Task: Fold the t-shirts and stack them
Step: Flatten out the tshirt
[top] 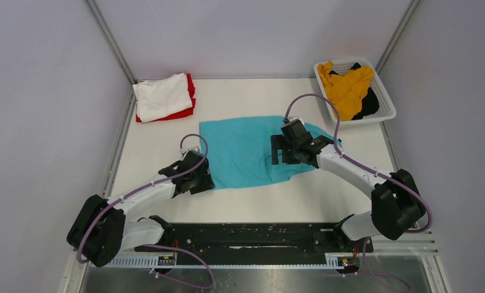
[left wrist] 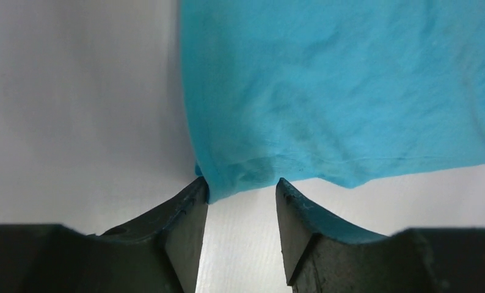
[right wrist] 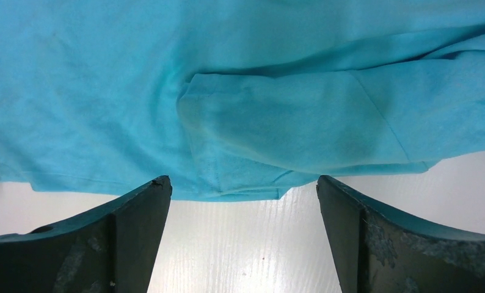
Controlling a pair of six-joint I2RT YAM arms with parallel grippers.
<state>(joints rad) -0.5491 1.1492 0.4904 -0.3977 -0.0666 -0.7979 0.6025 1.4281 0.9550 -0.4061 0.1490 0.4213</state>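
Soft, wrinkled teal t-shirt (top: 240,152) lies flat on smooth white table (top: 258,204).

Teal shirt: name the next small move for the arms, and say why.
Probably ease the right tool forward until the near hem of the teal shirt lies well between its fingers. Its jaws stand wide and the hem barely reaches their tips, so closing now might catch little cloth. The left tool has the near-left corner at its tips, jaws partly apart.
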